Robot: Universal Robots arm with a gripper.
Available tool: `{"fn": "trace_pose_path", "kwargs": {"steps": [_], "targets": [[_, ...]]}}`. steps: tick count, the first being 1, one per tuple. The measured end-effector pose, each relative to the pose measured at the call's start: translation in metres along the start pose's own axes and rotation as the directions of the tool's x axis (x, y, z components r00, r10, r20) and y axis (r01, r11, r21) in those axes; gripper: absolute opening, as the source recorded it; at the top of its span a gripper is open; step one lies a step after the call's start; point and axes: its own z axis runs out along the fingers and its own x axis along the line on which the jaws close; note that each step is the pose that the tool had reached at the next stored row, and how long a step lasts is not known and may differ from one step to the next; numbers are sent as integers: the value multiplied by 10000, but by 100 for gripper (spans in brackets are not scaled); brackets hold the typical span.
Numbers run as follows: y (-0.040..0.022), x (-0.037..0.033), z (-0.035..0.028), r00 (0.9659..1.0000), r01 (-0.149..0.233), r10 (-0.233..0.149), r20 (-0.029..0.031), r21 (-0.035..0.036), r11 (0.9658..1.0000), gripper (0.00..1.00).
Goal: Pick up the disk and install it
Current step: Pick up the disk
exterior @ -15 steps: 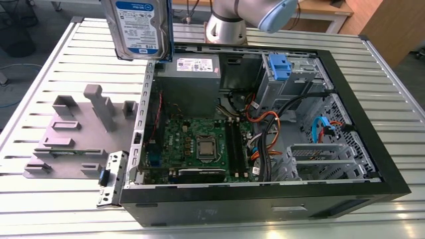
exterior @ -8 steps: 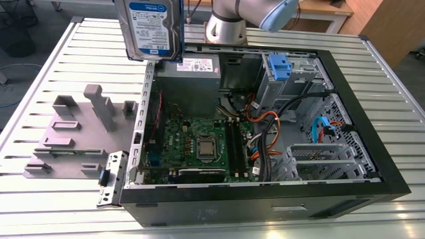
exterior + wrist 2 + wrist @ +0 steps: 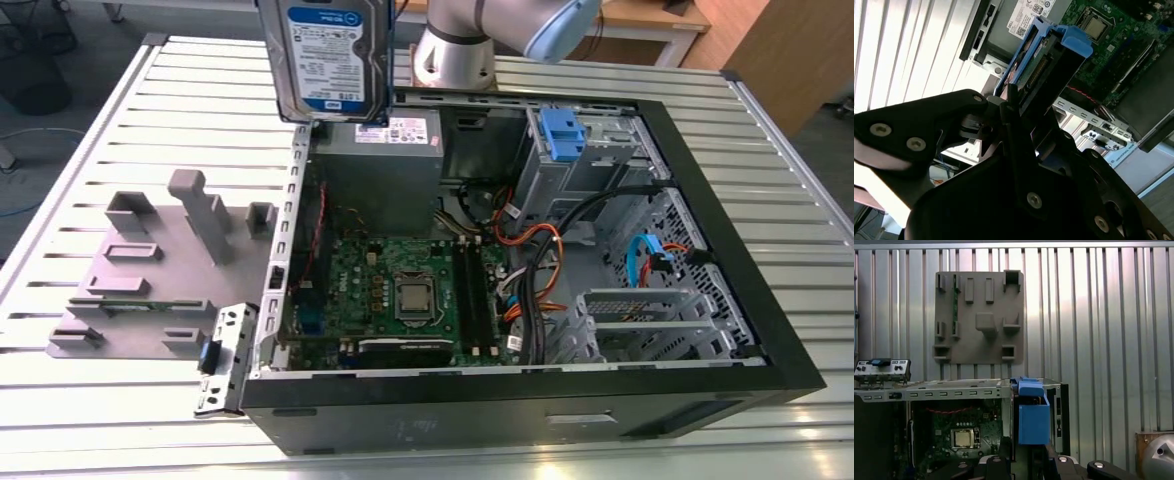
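While the gripper (image 3: 1010, 105) is clamped on one end of the disk (image 3: 1046, 62), I see the drive hanging upright over the far corner of the open computer case (image 3: 747, 330), its blue bracket at the end held by the gripper. Directly beneath it sits the grey power supply (image 3: 380, 165) with a white sticker. The motherboard (image 3: 400, 290) lies nearer, and the drive cage (image 3: 574, 150) and cables (image 3: 534, 260) stand toward the exterior view's right. The disk's blue-and-white label faces the exterior camera, its print too small for me to read. A grey fixture plate (image 3: 147, 280) lies near the desk's (image 3: 80, 440) edge on the exterior view's left.
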Motion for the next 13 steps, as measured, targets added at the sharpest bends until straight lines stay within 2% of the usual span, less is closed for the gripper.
{"fn": "trace_pose_path", "kwargs": {"steps": [13], "targets": [[-380, -15, 2, 10000, 0, 0, 0, 0, 10000, 35]]}}
